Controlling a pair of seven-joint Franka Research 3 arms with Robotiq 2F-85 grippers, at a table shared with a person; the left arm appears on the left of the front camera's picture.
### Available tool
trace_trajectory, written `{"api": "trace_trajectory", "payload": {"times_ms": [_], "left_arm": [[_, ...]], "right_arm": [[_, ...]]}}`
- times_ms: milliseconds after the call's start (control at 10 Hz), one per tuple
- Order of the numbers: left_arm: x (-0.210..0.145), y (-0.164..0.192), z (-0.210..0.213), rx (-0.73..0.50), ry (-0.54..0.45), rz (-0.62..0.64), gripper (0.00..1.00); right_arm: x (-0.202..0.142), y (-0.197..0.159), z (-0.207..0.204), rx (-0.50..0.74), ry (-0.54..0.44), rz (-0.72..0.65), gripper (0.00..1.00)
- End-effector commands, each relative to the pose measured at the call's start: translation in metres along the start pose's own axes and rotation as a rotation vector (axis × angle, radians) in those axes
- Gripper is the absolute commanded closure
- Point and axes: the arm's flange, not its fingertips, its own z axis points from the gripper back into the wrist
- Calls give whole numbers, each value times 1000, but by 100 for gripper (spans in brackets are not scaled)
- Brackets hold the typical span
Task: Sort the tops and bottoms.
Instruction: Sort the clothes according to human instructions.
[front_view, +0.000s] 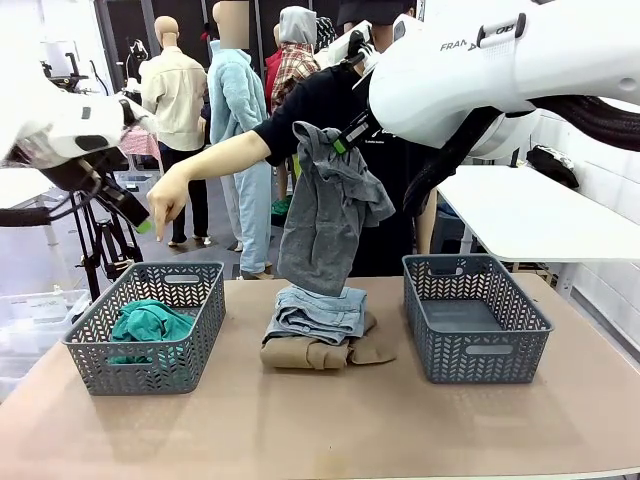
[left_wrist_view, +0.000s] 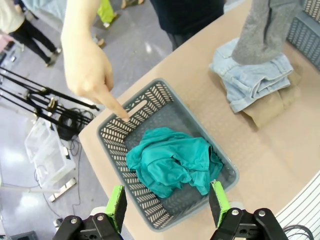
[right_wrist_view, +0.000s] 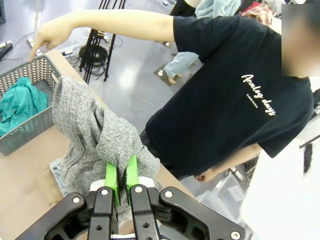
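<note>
Tops and bottoms on a tan table (front_view: 320, 430), seen from the robot's side. Nearest, at L: a grey plastic basket (front_view: 130, 372) w/ a crumpled teal top (front_view: 148, 325) inside. Nearest, at R: a matching basket (front_view: 480, 362). Btwn the two, a small stack: a folded tan top (front_view: 315, 353) at the bottom, w/ folded light blue jeans (front_view: 320, 310) lying on it. Above the stack hangs a grey top (front_view: 325, 215), its lower end reaching down to the jeans. It blocks part of the person behind.

Up top, the right gripper (right_wrist_view: 121, 172) has its green pads pressed together on a bunch of the grey fabric. Over the L basket hovers the left gripper (left_wrist_view: 167, 200), fingers spread wide, holding nothing.

Just past that basket's far rim, a person's hand (front_view: 168, 205) points down at it, index finger out, other fingers curled. The person stands at the far side in a black T-shirt (right_wrist_view: 225, 90) w/ white print, arm stretched toward the robot's L.

Behind: grey floor (left_wrist_view: 145, 50), a black tripod stand (front_view: 105, 250), clear storage bins (left_wrist_view: 50, 155) at L and a white table (front_view: 530, 215) at R.
</note>
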Motion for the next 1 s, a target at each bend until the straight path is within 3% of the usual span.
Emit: {"api": "trace_trajectory", "payload": {"times_ms": [0, 400, 900], "left_arm": [[-19, 15, 33, -58, -65, -16, 14], [-46, 31, 67, -41, -141, 26, 14], [-35, 32, 69, -10, -109, 29, 14]], "right_arm": [[5, 0, 0, -11, 2, 2, 100], [0, 0, 0, 0, 0, 0, 100], [82, 36, -43, 226, -283, 73, 100]]}}
